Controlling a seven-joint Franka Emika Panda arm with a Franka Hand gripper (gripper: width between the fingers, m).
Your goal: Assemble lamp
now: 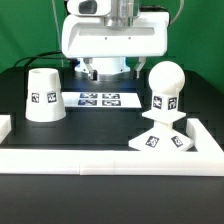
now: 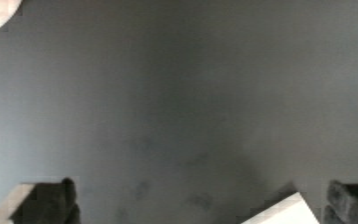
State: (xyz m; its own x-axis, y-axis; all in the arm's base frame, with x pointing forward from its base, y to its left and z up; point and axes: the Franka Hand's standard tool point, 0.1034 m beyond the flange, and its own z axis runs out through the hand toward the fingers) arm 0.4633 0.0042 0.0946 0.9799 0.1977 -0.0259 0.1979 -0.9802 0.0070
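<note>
Black table (image 1: 40,185) | bulb (image 1: 165,88) upright on base (image 1: 164,137) | shade (image 1: 43,96) apart – pincer (image 2: 190,203) open

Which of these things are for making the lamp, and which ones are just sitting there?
For the lamp:
shade
bulb
base, under the bulb

Just there:
marker board
white border wall
table

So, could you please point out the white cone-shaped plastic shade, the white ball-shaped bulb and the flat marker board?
white cone-shaped plastic shade (image 1: 43,95): exterior view, side wall.
white ball-shaped bulb (image 1: 166,79): exterior view, round top.
marker board (image 1: 100,100): exterior view, middle tags.
</note>
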